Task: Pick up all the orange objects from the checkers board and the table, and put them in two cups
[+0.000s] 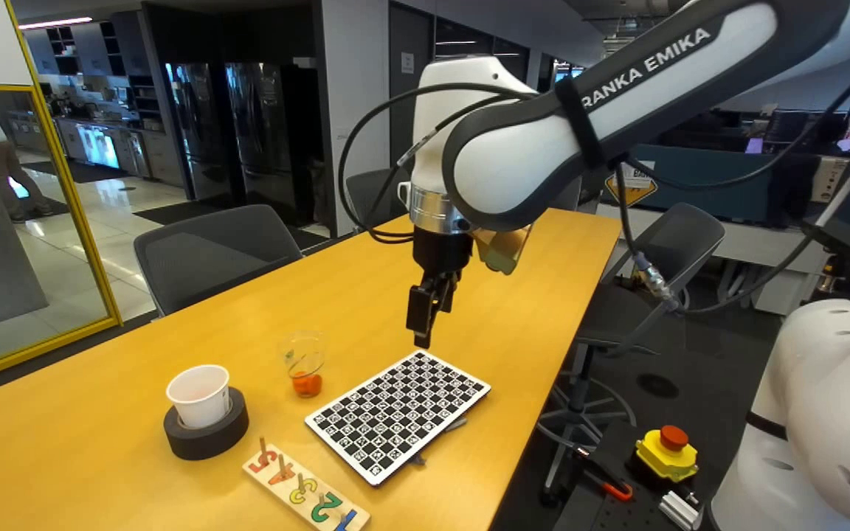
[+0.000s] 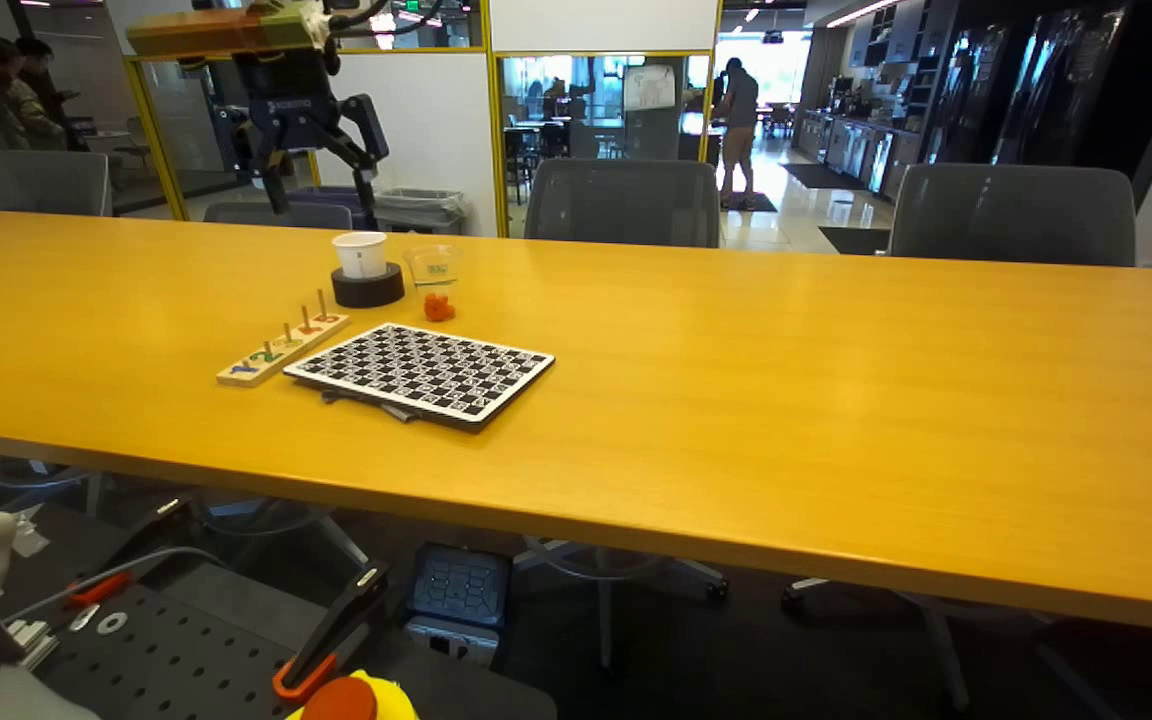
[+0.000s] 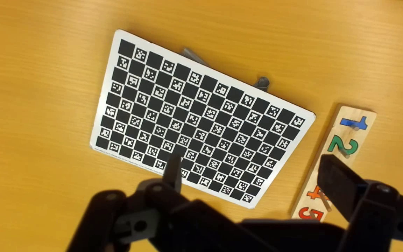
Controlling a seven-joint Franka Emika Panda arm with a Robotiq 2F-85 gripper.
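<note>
High over the bench (image 2: 786, 380) hangs the gripper (image 2: 322, 205), its fingers (image 3: 341, 185) spread wide with nothing between them. The orange objects (image 1: 306, 384) lie at the bottom of the clear cup (image 1: 302, 358), which stands upright just beside the checkered board (image 1: 399, 413) without touching it; the white cup (image 1: 198, 402) is near, seated in a black ring (image 1: 206, 441). They are the only loose orange objects I can make out on the bench, so the gathering looks done or nearly so, though a share for the white cup may be wanted.

Any further reach turns on how the clear cup (image 2: 433, 265) lies from the gripper: in an exterior view it is well below and to the picture's right, beyond the checkered board. Its axis is vertical, so I judge that the fingers would have to come straight down through the mouth, narrowed to pass the rim.

Both exterior views show the two cups. The wrist view shows neither, but gives the face of the checkered board, a gray strip (image 3: 193, 56) poking out under one edge, and the numbered peg board (image 3: 343, 140), partly behind a finger. No view reaches the floor of the white cup, so its contents are hidden.
</note>
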